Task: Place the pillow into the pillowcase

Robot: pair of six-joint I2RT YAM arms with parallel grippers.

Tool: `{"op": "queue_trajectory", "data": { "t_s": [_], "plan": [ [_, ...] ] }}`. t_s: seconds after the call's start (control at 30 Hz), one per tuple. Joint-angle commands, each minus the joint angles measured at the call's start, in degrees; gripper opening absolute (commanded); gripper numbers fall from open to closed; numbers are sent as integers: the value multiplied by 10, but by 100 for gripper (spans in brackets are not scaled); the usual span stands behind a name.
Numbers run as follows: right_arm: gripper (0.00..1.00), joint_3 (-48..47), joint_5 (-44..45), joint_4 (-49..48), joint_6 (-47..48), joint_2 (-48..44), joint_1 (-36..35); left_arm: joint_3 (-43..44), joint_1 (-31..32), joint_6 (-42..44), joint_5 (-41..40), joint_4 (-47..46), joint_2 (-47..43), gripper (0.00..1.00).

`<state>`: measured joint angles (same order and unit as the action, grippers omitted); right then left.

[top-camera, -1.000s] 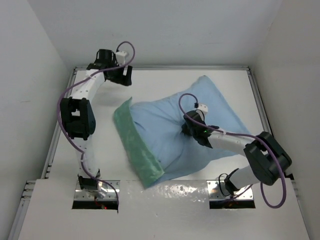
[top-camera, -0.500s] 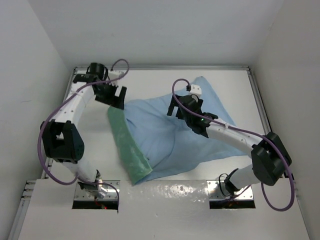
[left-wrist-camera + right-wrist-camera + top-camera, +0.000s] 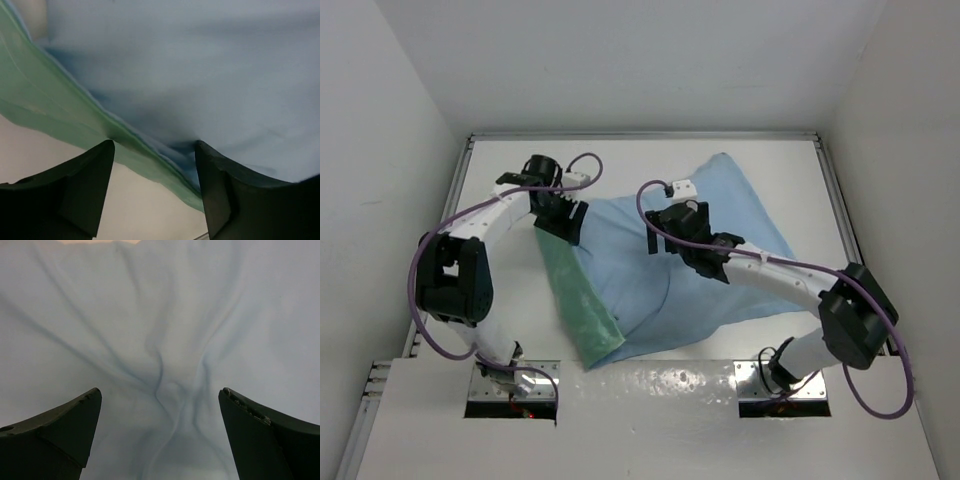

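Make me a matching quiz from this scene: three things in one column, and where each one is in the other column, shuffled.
1. left gripper
2. right gripper
3. green band

A. open over wrinkled light blue fabric
B. runs along the left side of the pillowcase
C. open, astride the edge where green meets blue

Pairs: 1-C, 2-A, 3-B

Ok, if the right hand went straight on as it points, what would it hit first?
Most likely the pillowcase: its creased light blue face fills the view ahead of the right hand, depth unclear.
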<state>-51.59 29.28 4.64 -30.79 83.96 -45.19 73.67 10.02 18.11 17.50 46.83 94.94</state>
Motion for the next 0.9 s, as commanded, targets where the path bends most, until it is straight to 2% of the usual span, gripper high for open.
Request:
{"op": "queue_trajectory", "data": {
  "t_s": [0.0, 0.07, 0.1, 0.13, 0.17, 0.2, 0.27, 0.3, 0.33, 0.37, 0.43, 0.47, 0.5, 0.53, 0.57, 0.63, 0.77, 0.8, 0.83, 0.87],
  "plan": [
    [99, -37, -26, -16, 56, 48, -7, -27, -5, 22, -88, -39, 4, 60],
    [99, -103, -49, 34, 88, 114, -6, -20, -5, 30, -64, -25, 8, 46],
    [99, -145, -70, 54, 92, 135, -6, -22, -5, 30, -45, -23, 9, 32],
    [99, -158, -83, 78, 85, 152, -4, -24, -4, 29, -27, -20, 10, 23],
    [90, -157, -100, 64, 68, 176, 4, -23, -5, 22, -9, -17, 11, 4],
    [79, -150, -147, 50, 50, 186, 11, -20, -6, 21, -7, -12, 12, 0],
    [55, -134, -205, 22, 14, 201, 48, -3, -17, 30, -15, 12, 6, 0],
    [11, -132, -237, 17, -29, 222, 68, 5, -25, 37, -14, 21, 0, 0],
    [0, -135, -277, 26, -58, 233, 88, 12, -38, 52, -15, 40, -18, 0],
    [0, -139, -290, 35, -86, 242, 135, 30, -65, 61, -18, 48, -26, 0],
    [0, -128, -298, 37, -139, 244, 179, 52, -97, 91, -35, 69, -41, 0],
    [0, -118, -276, 32, -154, 233, 212, 71, -141, 100, -40, 74, -43, 0],
    [0, -92, -238, 27, -181, 218, 225, 79, -159, 110, -45, 78, -43, 0],
    [0, -78, -163, 20, -187, 183, 235, 85, -177, 125, -56, 80, -40, 0],
    [0, -66, -134, 9, -190, 167, 248, 89, -203, 130, -65, 77, -37, 0],
    [0, -49, -103, -23, -180, 142, 253, 83, -215, 142, -87, 45, -32, 0],
    [0, -87, -205, -74, -83, 156, 242, 38, -222, 139, -132, -44, -8, 0],
    [0, -115, -279, -72, -42, 165, 238, 38, -222, 131, -145, -60, 5, 9],
    [4, -133, -306, -59, -27, 173, 235, 43, -222, 114, -157, -60, 36, 25],
    [25, -151, -321, -45, -15, 179, 224, 63, -222, 103, -189, -61, 53, 39]
  ]
}}
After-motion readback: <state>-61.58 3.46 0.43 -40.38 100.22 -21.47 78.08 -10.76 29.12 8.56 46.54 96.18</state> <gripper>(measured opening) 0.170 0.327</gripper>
